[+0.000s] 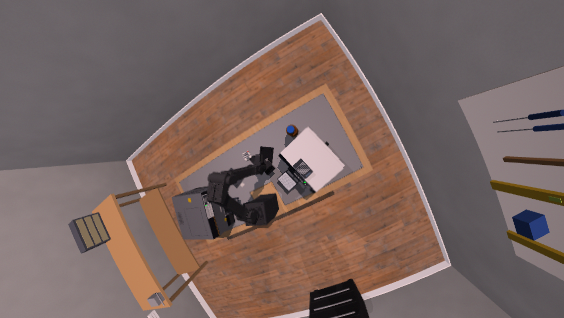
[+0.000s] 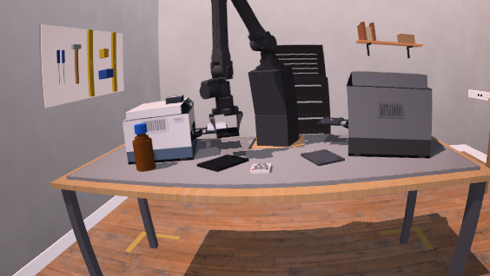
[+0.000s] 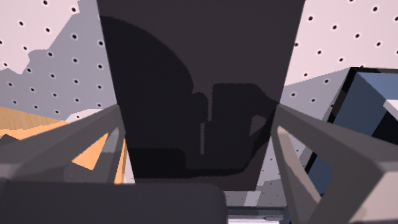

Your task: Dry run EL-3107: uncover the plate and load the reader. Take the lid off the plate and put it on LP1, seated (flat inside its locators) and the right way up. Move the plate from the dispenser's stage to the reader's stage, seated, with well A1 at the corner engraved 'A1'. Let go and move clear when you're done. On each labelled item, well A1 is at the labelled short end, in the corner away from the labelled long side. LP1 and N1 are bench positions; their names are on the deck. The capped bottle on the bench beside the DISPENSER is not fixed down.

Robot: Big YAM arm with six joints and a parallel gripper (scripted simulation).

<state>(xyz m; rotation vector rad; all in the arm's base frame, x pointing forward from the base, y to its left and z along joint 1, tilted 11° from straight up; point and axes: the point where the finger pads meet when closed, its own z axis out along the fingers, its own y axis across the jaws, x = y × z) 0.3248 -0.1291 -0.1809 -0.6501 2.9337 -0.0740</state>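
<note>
My gripper is shut on the dark lid. The lid hangs level above the bench, in front of the dispenser. The white plate lies uncovered on the stage of the white dispenser. The grey reader has its stage out, with no plate visible on it. A black bench position and a grey one lie on the deck; their names are not readable. The well A1 mark cannot be read.
The blue-capped brown bottle stands upright beside the dispenser. A small white item lies between the two bench positions. The arm's black base stands between dispenser and reader.
</note>
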